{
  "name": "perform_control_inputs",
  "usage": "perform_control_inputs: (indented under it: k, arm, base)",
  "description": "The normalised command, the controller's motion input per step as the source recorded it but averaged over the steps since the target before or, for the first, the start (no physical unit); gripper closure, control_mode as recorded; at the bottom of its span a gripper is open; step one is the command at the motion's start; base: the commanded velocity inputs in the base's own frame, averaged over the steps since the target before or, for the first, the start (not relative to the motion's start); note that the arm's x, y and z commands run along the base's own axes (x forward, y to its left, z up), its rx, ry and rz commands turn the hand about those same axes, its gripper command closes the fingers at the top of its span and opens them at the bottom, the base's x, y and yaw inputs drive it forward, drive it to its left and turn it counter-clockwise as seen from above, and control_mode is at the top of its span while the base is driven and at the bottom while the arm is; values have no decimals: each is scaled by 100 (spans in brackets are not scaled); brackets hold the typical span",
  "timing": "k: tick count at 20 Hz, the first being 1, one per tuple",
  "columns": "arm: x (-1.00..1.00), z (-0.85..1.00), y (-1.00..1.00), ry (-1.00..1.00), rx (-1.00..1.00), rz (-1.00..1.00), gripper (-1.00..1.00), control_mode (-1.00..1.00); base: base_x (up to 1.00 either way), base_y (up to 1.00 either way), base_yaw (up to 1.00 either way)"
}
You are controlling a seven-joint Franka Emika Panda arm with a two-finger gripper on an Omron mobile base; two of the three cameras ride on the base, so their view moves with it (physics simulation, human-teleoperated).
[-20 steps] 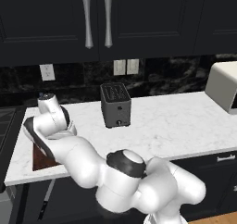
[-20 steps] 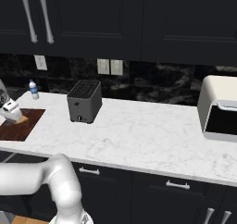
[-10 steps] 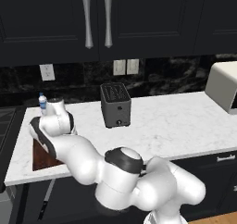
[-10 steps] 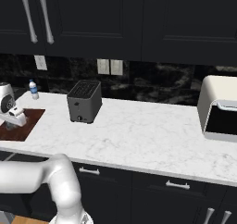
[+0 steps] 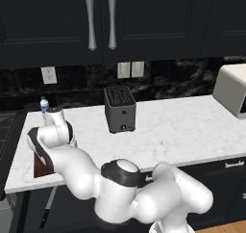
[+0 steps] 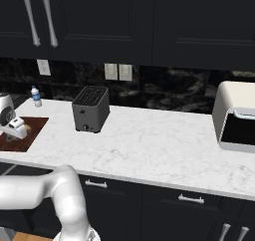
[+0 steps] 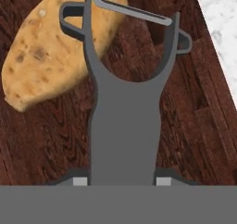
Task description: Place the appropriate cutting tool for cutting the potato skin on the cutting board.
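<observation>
The gripper squeezes the handle of the peeler between its two tips. The peeler is small, light, hard metal and smooth, so I think it could slip; the flat handle is the best place to hold it. Its forked head hangs right over the cutting board, partly in front of the potato lying on that board.
</observation>
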Motion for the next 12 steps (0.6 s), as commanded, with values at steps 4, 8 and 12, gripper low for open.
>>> perform_control_inputs:
  k: [4, 8, 12]
  arm:
    - [-1, 0, 1, 2, 0, 0, -100, -100]
    - [-27, 18, -5, 13, 10, -2, -100, -100]
    - [-14, 7, 0, 3, 2, -1, -100, -100]
  base:
    - [0, 0, 0]
    - [0, 0, 0]
    - [0, 0, 0]
